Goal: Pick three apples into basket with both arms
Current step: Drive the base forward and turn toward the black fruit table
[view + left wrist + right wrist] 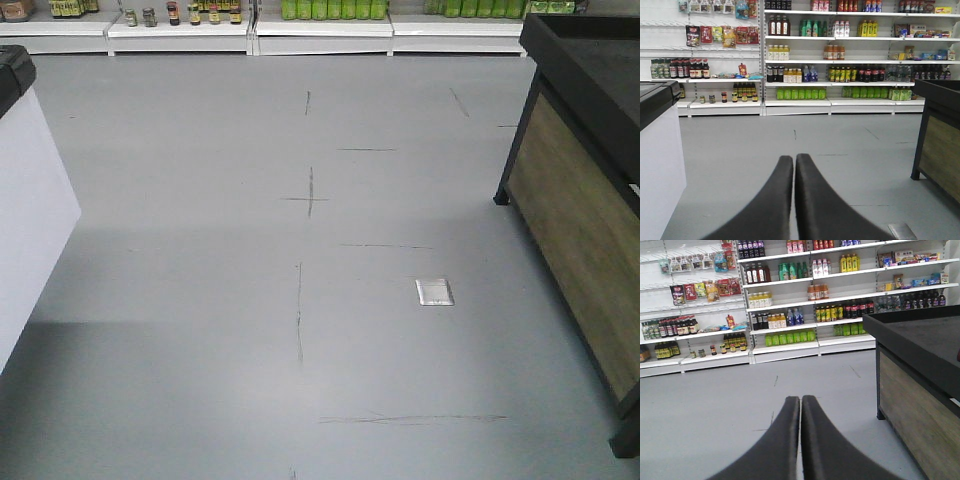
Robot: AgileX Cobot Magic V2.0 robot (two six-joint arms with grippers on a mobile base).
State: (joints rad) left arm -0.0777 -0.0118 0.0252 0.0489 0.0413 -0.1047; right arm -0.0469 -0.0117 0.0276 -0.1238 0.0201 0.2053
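No apples and no basket show in any view. My left gripper [794,159] is shut and empty; its two black fingers press together and point over the grey floor toward the shelves. My right gripper [800,400] is also shut and empty, held the same way over the floor, with a dark display stand to its right. Neither gripper shows in the front view.
A black-topped, wood-sided display stand [590,210] stands at the right, also seen in the right wrist view [920,385]. A white chest cabinet [25,210] stands at the left. Shelves of bottles [840,55] line the far wall. A metal floor plate [434,292] lies ahead.
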